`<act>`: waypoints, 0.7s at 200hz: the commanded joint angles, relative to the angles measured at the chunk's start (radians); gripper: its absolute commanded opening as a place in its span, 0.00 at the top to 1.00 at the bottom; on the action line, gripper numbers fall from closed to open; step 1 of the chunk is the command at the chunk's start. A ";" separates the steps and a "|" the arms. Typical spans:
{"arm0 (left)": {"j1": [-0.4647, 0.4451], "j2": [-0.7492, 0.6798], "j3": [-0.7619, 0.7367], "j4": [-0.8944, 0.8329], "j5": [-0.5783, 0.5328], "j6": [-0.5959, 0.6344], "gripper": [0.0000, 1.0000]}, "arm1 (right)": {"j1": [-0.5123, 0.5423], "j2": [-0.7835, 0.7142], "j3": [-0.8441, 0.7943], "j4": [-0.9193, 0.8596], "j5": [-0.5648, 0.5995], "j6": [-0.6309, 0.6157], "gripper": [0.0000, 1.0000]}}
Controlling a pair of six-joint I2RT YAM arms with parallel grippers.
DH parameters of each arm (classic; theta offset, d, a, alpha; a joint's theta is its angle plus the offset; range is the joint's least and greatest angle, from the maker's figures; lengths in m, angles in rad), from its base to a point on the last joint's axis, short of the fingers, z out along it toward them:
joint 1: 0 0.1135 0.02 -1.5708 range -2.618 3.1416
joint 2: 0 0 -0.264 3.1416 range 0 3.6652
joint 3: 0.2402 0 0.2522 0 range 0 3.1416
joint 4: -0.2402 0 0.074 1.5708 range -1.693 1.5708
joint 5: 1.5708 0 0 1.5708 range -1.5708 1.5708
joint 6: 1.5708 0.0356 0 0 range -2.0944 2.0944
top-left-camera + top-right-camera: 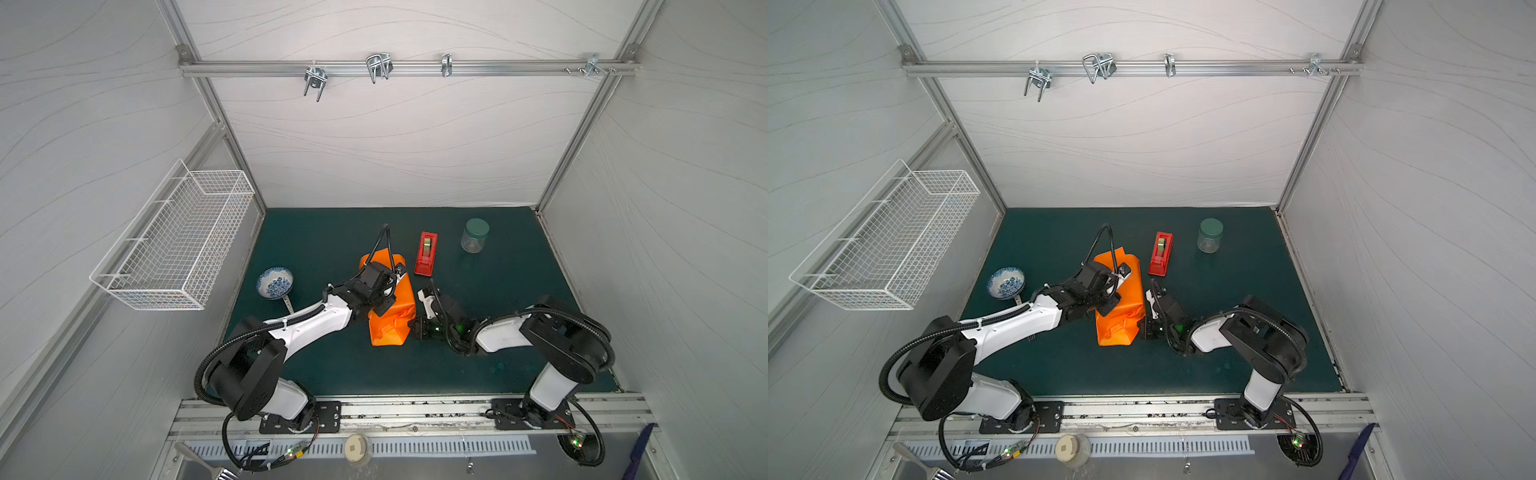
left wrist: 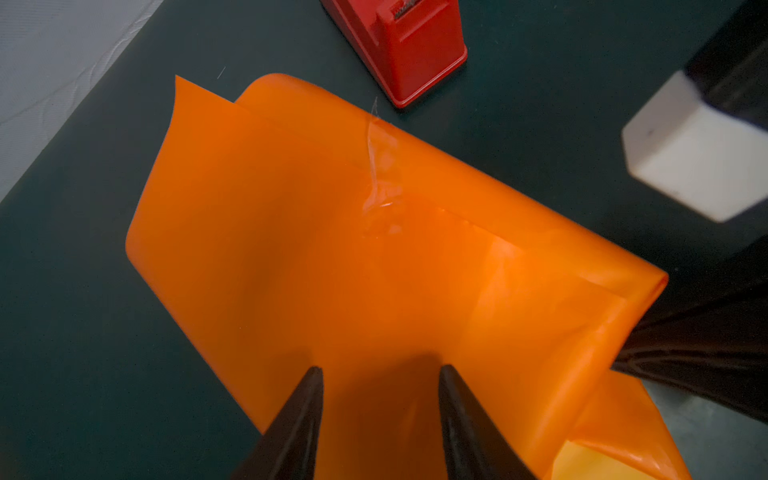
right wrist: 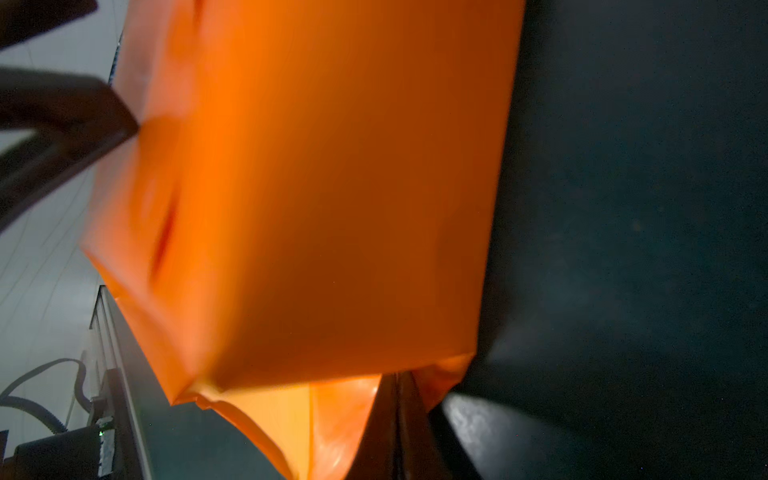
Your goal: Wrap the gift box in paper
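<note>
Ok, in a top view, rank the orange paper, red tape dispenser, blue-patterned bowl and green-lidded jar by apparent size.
1. orange paper, clearly largest.
2. red tape dispenser, blue-patterned bowl, green-lidded jar: near enough alike that I would not rank them.

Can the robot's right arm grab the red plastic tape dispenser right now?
Probably not straight away. The right gripper looks shut on a flap of the thin orange paper, so it would have to let go first. Otherwise the red plastic tape dispenser stands nearby, with only bare dark-green mat between.
</note>
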 commanded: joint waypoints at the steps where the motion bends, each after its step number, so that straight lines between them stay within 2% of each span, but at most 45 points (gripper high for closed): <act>1: 0.007 0.032 -0.023 -0.039 0.012 0.005 0.52 | 0.044 0.004 -0.039 -0.052 0.003 0.028 0.94; 99: 0.006 0.023 -0.023 -0.041 0.004 0.004 0.52 | 0.167 -0.034 -0.119 -0.063 0.051 0.078 0.96; 124: 0.006 0.027 -0.008 -0.044 0.004 -0.002 0.47 | 0.172 -0.049 -0.106 -0.072 0.023 0.058 0.95; 140: 0.006 0.025 0.014 -0.055 0.012 -0.011 0.41 | 0.168 -0.111 -0.095 -0.119 0.014 0.019 0.94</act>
